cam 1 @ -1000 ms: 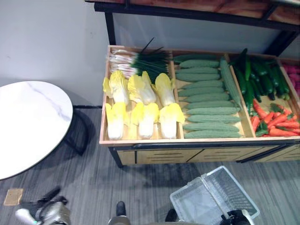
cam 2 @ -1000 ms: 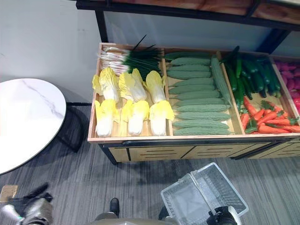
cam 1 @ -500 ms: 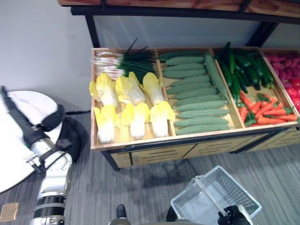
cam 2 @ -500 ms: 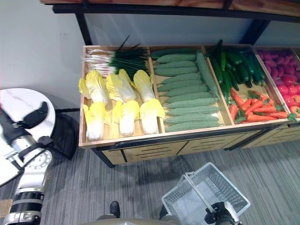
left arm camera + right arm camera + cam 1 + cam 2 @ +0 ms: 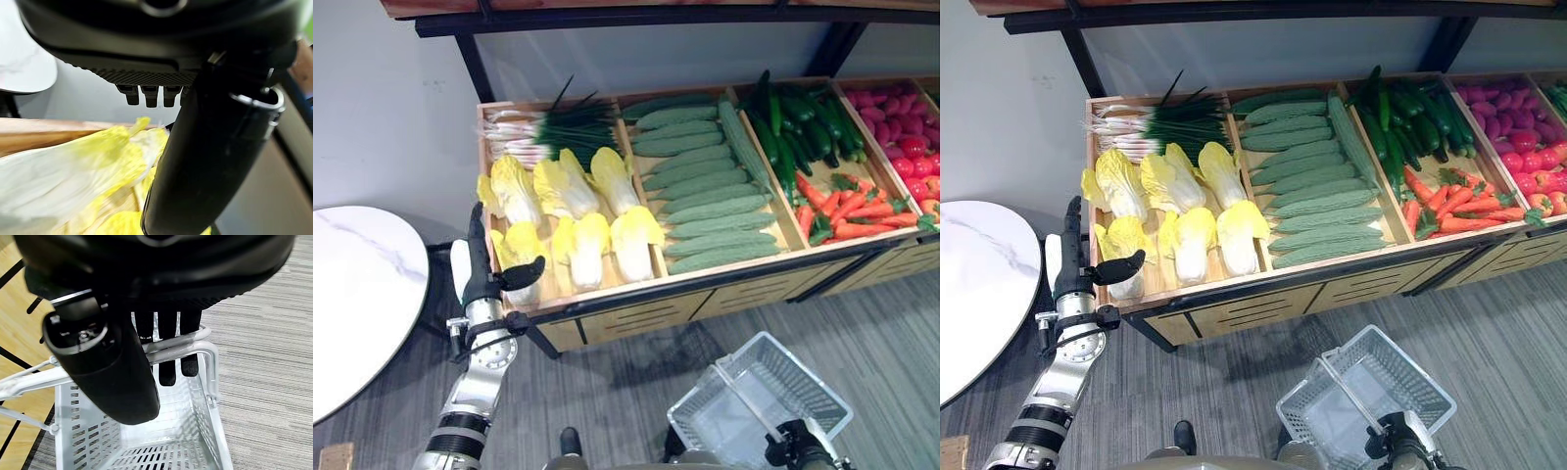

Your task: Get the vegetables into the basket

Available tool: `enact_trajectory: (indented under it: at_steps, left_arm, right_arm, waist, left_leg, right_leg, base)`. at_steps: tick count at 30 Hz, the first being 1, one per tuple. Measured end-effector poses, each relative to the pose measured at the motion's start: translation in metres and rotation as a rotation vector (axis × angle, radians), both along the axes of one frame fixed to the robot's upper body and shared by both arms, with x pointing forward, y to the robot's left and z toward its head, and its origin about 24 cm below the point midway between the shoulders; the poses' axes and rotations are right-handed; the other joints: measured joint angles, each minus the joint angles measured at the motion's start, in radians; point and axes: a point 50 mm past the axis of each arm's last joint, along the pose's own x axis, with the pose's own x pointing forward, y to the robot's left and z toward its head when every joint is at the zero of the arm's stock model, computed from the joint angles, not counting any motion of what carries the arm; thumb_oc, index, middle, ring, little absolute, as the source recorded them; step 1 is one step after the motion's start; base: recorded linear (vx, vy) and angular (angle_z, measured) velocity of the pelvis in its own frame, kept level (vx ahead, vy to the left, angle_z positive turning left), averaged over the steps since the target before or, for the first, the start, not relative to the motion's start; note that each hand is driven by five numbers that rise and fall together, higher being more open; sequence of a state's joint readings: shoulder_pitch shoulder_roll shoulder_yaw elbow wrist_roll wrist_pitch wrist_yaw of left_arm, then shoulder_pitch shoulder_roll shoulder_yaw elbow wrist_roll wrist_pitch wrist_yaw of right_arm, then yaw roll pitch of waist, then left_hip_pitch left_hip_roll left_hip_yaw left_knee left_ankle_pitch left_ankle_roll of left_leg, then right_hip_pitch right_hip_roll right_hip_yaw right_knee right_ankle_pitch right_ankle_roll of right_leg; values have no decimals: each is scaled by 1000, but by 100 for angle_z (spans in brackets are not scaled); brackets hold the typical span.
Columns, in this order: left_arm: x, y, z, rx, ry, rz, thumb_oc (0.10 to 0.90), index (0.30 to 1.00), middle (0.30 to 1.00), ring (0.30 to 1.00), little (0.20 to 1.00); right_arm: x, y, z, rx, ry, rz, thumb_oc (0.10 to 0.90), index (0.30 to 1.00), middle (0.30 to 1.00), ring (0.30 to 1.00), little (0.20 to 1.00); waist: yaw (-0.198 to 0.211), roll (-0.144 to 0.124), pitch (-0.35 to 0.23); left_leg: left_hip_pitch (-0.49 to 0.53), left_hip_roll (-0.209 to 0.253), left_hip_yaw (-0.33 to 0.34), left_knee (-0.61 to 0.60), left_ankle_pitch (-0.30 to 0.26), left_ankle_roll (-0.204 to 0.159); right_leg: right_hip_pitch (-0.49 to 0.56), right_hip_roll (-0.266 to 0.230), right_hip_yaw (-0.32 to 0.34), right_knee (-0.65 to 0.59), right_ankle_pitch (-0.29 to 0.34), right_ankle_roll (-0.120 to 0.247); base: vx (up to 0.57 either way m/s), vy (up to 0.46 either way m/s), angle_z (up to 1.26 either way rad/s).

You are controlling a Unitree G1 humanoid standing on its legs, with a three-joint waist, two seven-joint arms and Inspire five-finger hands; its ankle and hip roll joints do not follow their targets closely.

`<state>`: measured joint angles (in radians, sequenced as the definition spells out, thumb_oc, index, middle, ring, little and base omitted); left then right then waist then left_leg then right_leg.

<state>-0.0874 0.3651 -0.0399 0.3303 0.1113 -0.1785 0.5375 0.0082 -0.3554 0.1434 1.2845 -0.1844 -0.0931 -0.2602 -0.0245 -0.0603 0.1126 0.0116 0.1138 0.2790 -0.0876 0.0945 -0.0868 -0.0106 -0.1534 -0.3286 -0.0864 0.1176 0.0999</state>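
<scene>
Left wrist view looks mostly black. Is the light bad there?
No: in the left wrist view the left hand sits right before the camera and blocks it; the cabbage past it is brightly lit. In the left eye view, the produce stand shades the floor beneath it.

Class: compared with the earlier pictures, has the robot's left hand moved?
Yes. The left hand has risen from low by the robot's side to the wooden stall's front edge, beside the cabbages.

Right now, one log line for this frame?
left hand: open, at front-left cabbage | right hand: shut on basket handle | basket: empty | stage: reaching
</scene>
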Motion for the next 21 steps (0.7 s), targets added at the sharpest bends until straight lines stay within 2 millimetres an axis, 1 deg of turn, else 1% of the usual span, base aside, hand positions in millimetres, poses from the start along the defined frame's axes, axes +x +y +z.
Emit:
enact_trajectory:
  at_steps: [2,4,8,12,14,17,20,21]
  left_arm:
    - [-6,6,-23,8,118,36,900,1000,1000,1000,1000]
    - [-9,8,-30,9,156,58,900,1000,1000,1000,1000]
    - [-9,9,-31,12,164,73,900,1000,1000,1000,1000]
    - [-7,14,-33,57,196,98,900,1000,1000,1000,1000]
    - [-4,16,-35,96,221,101,900,1000,1000,1000,1000]
    - [5,16,-31,156,239,92,900,1000,1000,1000,1000]
    - [7,19,-26,243,248,71,900,1000,1000,1000,1000]
    - [9,18,-23,319,246,40,867,953,953,953,953]
  right_arm:
    - [1,0,0,-3,0,5,400,300,300,300,300]
    - [2,0,0,-3,-4,7,400,300,300,300,300]
    - [3,0,1,-4,-5,8,400,300,300,300,300]
    - [3,2,0,-8,2,33,400,300,300,300,300]
    - [3,3,0,-6,-5,39,400,300,300,300,300]
    - [2,2,0,-7,2,36,400,300,300,300,300]
    - [4,2,0,-7,-4,39,400,300,300,300,300]
    - [5,3,0,-7,-5,40,400,300,300,300,300]
  waist:
    - [-9,-1,0]
    - [-15,-1,0]
    - [-16,-3,-1]
    - [-18,-9,-5]
    - [-20,-11,-6]
    - [-19,-11,-7]
    - [-19,-11,-7]
    - [-20,-11,-7]
  left_leg:
    - [0,3,7,0,0,0]
    - [0,4,7,0,0,0]
    - [2,5,10,0,0,0]
    - [4,8,18,0,-1,-1]
    - [4,9,22,0,-1,-2]
    - [2,10,24,0,-1,-2]
    - [-2,10,31,0,-1,-2]
    - [-2,10,33,0,-1,-2]
  right_leg:
    - [-3,4,4,0,3,-1]
    - [-3,5,5,0,3,-1]
    - [-3,7,10,0,3,-2]
    - [-8,11,21,0,5,-4]
    - [-11,12,26,0,7,-5]
    - [-15,12,29,0,7,-5]
    - [-25,13,37,0,12,-6]
    - [-27,13,40,0,12,-6]
  base:
    - [27,-18,-6]
    - [40,-19,-2]
    - [4,-3,-1]
    - [0,-1,-8]
    - [0,3,-7]
    - [10,1,-2]
    - [23,1,-7]
    - [22,-6,-8]
